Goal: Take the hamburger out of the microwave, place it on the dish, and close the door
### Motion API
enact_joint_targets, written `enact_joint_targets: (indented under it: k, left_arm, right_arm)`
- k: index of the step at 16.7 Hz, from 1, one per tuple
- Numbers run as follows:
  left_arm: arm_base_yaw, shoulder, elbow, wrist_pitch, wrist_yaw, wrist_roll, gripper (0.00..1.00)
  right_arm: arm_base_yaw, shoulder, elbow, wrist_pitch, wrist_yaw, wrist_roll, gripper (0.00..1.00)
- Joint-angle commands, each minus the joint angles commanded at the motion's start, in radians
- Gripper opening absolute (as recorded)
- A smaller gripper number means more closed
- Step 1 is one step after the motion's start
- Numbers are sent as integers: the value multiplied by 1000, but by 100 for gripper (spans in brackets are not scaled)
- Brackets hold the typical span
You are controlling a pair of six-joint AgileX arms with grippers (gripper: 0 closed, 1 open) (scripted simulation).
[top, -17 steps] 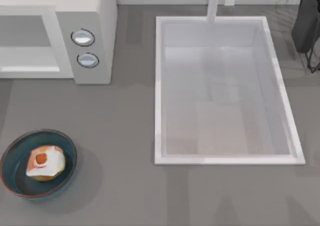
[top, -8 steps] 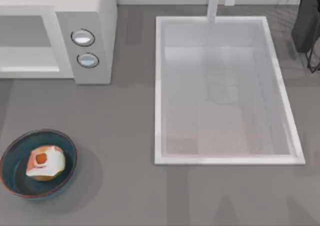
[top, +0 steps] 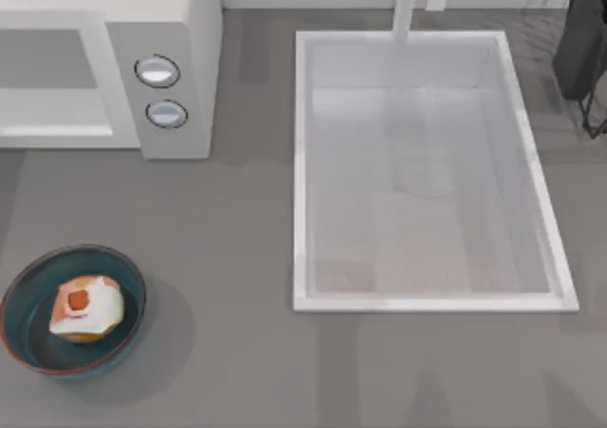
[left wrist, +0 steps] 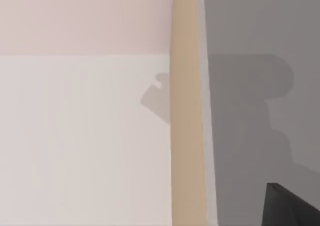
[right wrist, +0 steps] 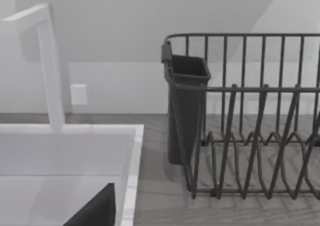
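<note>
Left gripper (left wrist: 292, 209): a dark corner in the left wrist view; how wide it stands, or whether it holds anything, I cannot tell.
Right gripper (right wrist: 95, 211): a dark wedge in its wrist view, near the sink (top: 302, 162) and drying rack (right wrist: 250, 136); opening cannot be told.
Hamburger (top: 85, 308): sits in the dish (top: 28, 281) at 8 o'clock on the table.
Handling: likely light, soft and squashable; take it by the bun's sides, gently.
Door (top: 100, 77): stands open, clear of the microwave's cavity at 10 o'clock, beside its 2 knobs.
Open room: bare counter (top: 237, 257) between dish and sink.
Edges: sink rim at 3 o'clock, rack at 1 o'clock.
</note>
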Motion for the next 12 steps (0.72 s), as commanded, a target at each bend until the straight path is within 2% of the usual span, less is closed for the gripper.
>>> enact_joint_targets:
  k: [3, 8, 12]
  left_arm:
    - [-40, -67, -70, 37, -20, -43, 0]
    - [-147, -253, -310, 141, -74, -160, 0]
    - [-182, -310, -370, 176, -91, -199, 0]
  right_arm:
    - [0, 0, 0, 0, 0, 0, 100]
    - [0, 0, 0, 0, 0, 0, 100]
    - [0, 0, 0, 0, 0, 0, 100]
